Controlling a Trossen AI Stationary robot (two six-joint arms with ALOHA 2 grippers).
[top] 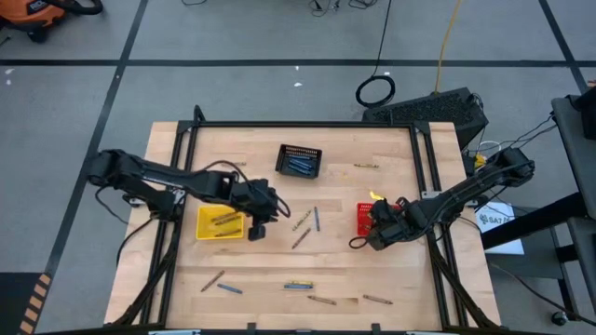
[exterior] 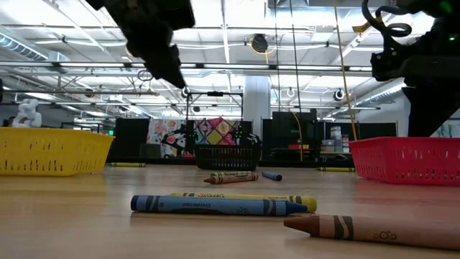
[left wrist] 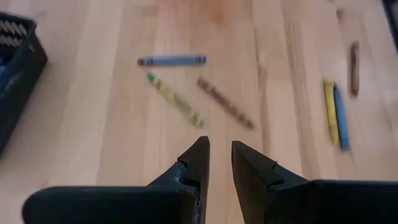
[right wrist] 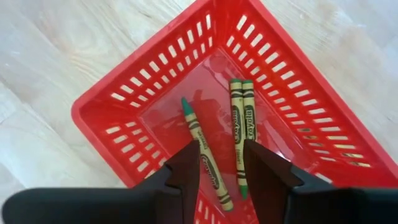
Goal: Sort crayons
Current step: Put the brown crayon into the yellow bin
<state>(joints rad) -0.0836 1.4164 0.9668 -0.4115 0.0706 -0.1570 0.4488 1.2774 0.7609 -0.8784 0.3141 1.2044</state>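
R gripper (right wrist: 219, 163) hangs over our red basket (right wrist: 112, 93), fingers apart, empty; 3 crayons (right wrist: 241, 118) lie inside. L gripper (left wrist: 220, 163), narrow gap, empty, hovers near 3 loose ones (left wrist: 171, 60). Risk: we clip the rim pulling out, or L nudges sticks. Further off: yellow basket (top: 203, 230), black basket (top: 282, 154).

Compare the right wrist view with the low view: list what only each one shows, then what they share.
Only the right wrist view: three green crayons lying inside the red basket, and the empty gap between the right gripper's fingers.

Only the low view: the yellow basket, the black basket, and loose crayons on the table, with a blue crayon and a brown crayon nearest.

Both: the right gripper, the red basket and the wooden table.
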